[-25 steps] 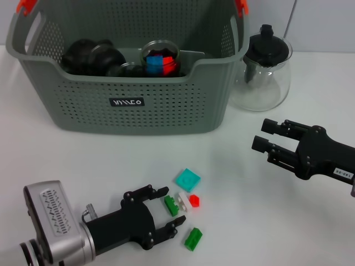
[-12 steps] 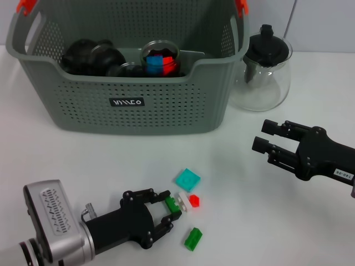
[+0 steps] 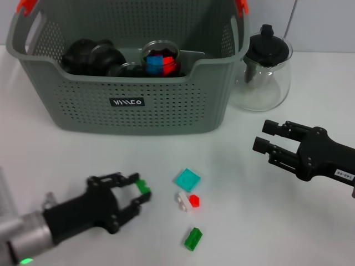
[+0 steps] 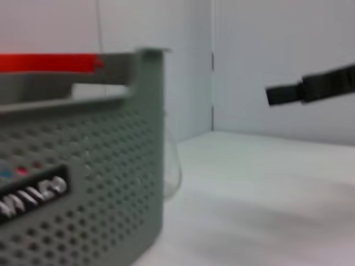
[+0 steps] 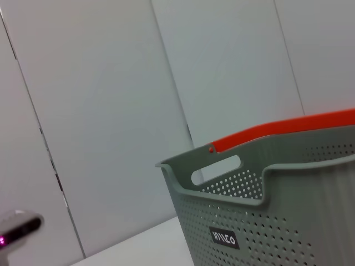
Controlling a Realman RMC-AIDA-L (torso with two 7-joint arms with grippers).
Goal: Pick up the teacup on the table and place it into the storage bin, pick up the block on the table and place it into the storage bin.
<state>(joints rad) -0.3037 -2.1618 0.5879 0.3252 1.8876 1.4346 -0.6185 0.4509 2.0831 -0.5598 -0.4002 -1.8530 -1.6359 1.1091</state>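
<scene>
My left gripper (image 3: 138, 192) is shut on a small green block (image 3: 143, 187) and holds it left of the other blocks, in front of the storage bin (image 3: 127, 102). On the table lie a teal block (image 3: 187, 179), a white and red block pair (image 3: 189, 200) and another green block (image 3: 193, 238). A glass teacup (image 3: 161, 60) with red and blue blocks inside stands in the bin. The bin also shows in the left wrist view (image 4: 83, 166) and the right wrist view (image 5: 277, 194). My right gripper (image 3: 262, 136) is open and empty at the right.
A clear glass teapot (image 3: 266, 69) with a black lid stands right of the bin, behind my right gripper. Dark round objects (image 3: 91, 55) lie in the bin's left half. The right gripper shows far off in the left wrist view (image 4: 310, 88).
My left gripper shut on the green block beside the white one and has drawn back to the left with it. The right arm has not moved.
</scene>
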